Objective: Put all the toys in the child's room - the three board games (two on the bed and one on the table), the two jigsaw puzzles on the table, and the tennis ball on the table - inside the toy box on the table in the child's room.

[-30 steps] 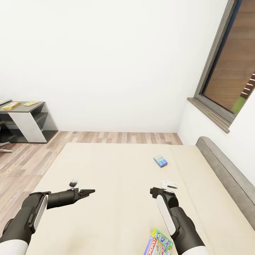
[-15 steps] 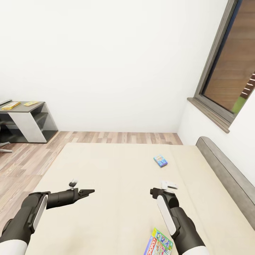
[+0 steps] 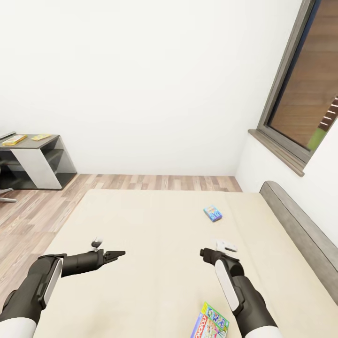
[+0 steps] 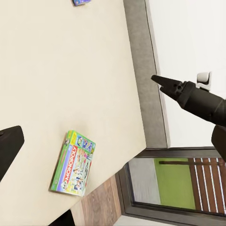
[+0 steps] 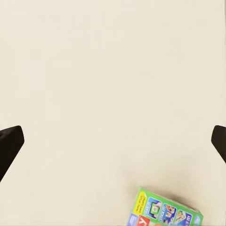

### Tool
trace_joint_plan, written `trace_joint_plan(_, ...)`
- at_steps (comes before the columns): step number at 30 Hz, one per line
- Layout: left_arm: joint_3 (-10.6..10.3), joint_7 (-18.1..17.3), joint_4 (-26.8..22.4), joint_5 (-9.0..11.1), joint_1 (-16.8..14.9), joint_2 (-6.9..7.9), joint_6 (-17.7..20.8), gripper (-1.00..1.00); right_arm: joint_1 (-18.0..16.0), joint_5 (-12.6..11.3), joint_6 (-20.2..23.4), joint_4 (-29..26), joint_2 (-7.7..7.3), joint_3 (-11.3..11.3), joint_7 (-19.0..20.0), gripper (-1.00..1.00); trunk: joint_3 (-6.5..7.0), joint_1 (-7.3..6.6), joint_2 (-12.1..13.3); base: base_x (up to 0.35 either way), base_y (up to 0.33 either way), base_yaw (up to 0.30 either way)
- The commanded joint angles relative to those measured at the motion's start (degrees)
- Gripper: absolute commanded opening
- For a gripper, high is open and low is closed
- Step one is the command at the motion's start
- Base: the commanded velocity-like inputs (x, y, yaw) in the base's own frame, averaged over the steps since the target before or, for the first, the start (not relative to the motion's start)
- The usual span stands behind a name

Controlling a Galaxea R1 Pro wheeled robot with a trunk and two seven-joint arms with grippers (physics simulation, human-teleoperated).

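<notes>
On the beige bed lie two board games, well apart. Beyond stand wood floor, white wall and window. Right gripper is spread wide; the left gripper's jaws look pressed together.

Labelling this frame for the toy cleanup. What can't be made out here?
- Monopoly game: head view, cut off by the bottom edge; in the right wrist view only a corner shows.
- Small blue box on the bed: head view, too small to read its title.
- Two yellow items on the desk: head view, too far and small to identify.
- Left claw: side-on, open or shut unclear.
</notes>
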Motion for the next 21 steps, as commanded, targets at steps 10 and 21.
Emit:
trace_joint_plan(10, 0.71, -1.25, -0.67, 0.39, -0.16, 0.69, 0.5, 1.0, -0.09, -0.55, 0.1, 0.39, 0.01, -0.91, -0.07, 1.0, -0.12, 0.03, -0.12, 0.0, 0.0, 0.0)
trace_joint_plan(21, 0.76, -1.2, -1.53, 0.14, -0.37, 1.51, 0.57, 1.0, -6.54, -0.53, 2.42, 11.22, -0.1, -1.41, -0.55, 1.0, -0.12, 0.03, -0.12, 0.0, 0.0, 0.0)
